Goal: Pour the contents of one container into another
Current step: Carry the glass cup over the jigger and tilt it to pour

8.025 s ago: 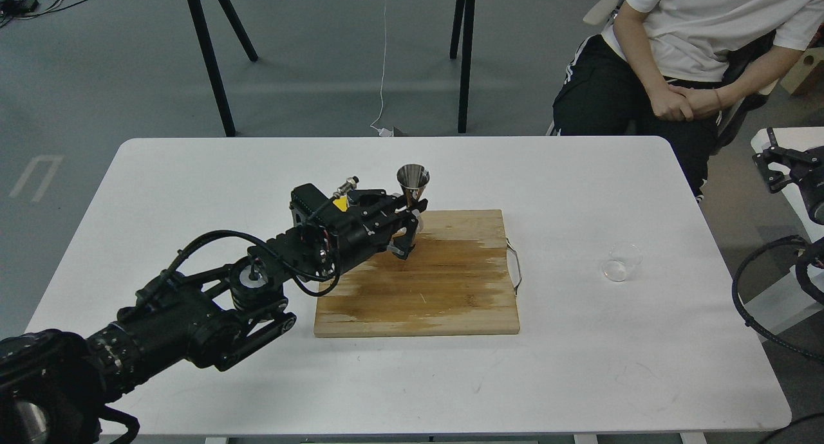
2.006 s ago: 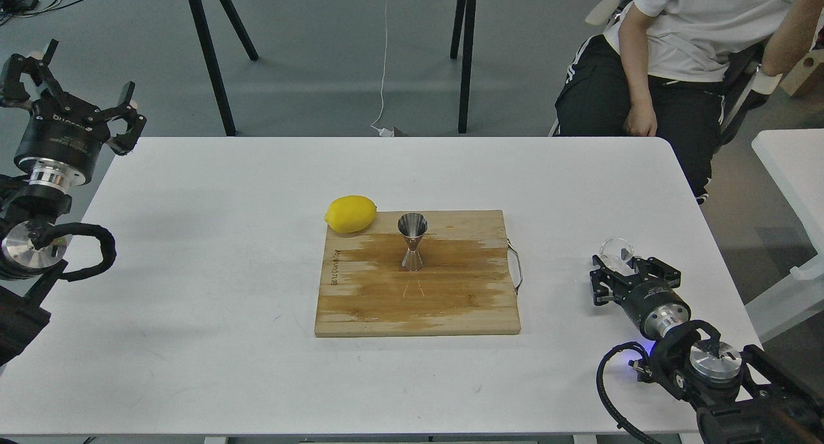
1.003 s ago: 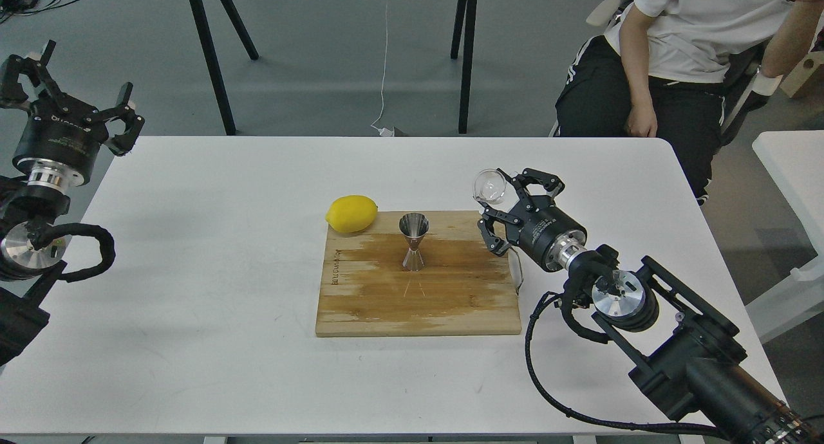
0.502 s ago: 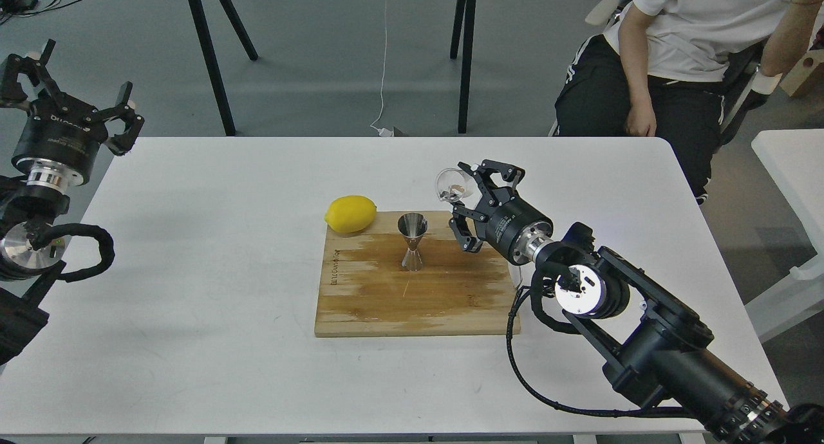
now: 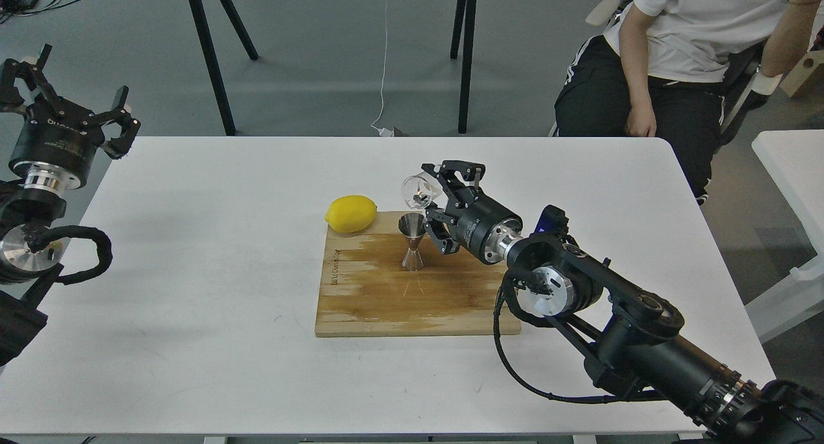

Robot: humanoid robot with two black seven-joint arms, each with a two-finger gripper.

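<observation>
My right tool [image 5: 432,190] is clamped on the glass cup [image 5: 416,192], held tipped on its side, mouth facing left and down. The cup hangs just above the jigger [image 5: 412,240], slightly to its right. The jigger stands upright on the cutting board [image 5: 412,296], long axis vertical, open cone up, lemon [image 5: 351,213] beside it at the board's far left corner. Coming move looks like more tilt so the cup's lip lines over the jigger mouth. My left tool [image 5: 64,103] is spread wide, empty, well apart at the worktop's [image 5: 193,238] far left edge.
</observation>
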